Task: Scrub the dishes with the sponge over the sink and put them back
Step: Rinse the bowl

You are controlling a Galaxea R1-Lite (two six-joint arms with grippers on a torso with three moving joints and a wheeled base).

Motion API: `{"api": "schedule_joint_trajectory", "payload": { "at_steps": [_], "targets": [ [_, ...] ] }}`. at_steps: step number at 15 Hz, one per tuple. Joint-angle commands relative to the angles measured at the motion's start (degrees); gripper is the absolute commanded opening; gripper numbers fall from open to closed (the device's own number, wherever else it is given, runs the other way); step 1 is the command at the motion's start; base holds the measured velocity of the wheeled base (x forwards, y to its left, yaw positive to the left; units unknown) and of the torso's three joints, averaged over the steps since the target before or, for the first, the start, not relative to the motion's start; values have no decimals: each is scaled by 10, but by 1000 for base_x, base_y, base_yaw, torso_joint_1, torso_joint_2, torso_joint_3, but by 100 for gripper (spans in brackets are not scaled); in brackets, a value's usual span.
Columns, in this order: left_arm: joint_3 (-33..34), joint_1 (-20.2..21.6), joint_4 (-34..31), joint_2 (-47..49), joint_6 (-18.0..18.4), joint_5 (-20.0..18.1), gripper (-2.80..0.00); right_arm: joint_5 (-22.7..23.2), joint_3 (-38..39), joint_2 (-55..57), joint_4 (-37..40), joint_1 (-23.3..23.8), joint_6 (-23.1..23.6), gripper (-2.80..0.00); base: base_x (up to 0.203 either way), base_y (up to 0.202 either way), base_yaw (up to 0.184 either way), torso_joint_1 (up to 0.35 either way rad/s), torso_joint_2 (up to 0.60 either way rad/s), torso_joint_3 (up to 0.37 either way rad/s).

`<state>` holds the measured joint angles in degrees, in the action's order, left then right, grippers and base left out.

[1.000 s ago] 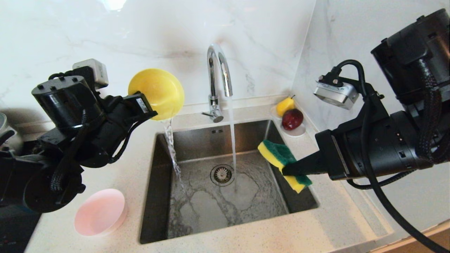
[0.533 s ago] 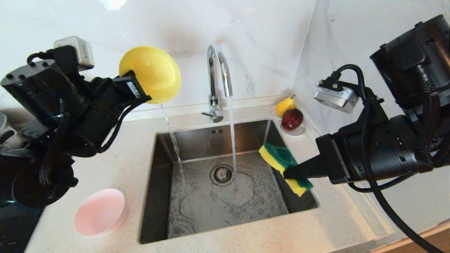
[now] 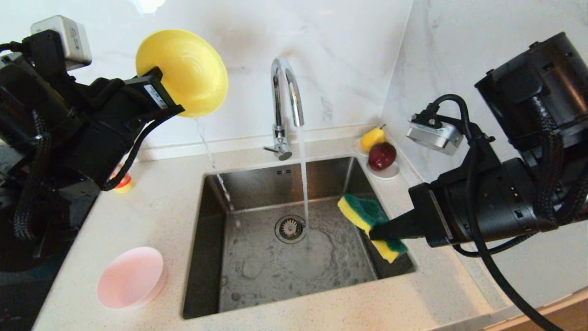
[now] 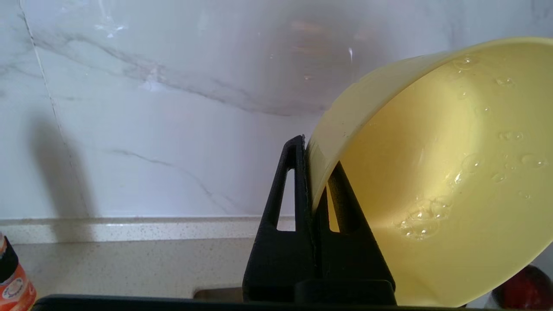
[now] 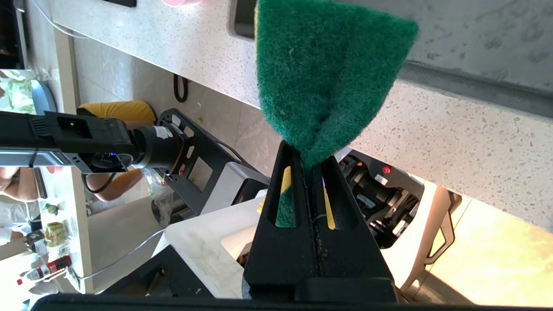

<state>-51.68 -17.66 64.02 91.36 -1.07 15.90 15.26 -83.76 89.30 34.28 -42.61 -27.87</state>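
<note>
yellow bowl [image 3: 183, 71], green-and-yellow sponge [image 3: 367, 216]

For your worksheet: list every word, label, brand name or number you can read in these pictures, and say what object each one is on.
None can be read.
White sticker on the left gripper beside the yellow bowl: print too small.
Orange bottle label: blurred.
The sponge, sink and faucet carry no text.

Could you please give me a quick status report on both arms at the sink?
Left gripper shut on yellow bowl, tipped, dripping into sink. Right gripper shut on sponge over the basin. Pink bowl on counter. Nothing in the way.
</note>
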Motion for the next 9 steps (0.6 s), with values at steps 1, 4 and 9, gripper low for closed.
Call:
{"api": "schedule_joint_trajectory", "payload": {
  "at_steps": [1, 4, 9],
  "targets": [
    [-4, 0, 0, -14, 0, 0, -280, 1, 0, 4, 2, 0, -2, -280, 0, 0, 0, 0, 0, 0],
    [-9, 0, -15, -35, 1, -8, -280, 0, 2, 4, 3, 0, -3, -280, 0, 0, 0, 0, 0, 0],
    [-13, 0, -178, -64, -1, -2, -280, -1, 6, 8, 0, 0, 0, -280, 0, 0, 0, 0, 0, 0]
  ]
}}
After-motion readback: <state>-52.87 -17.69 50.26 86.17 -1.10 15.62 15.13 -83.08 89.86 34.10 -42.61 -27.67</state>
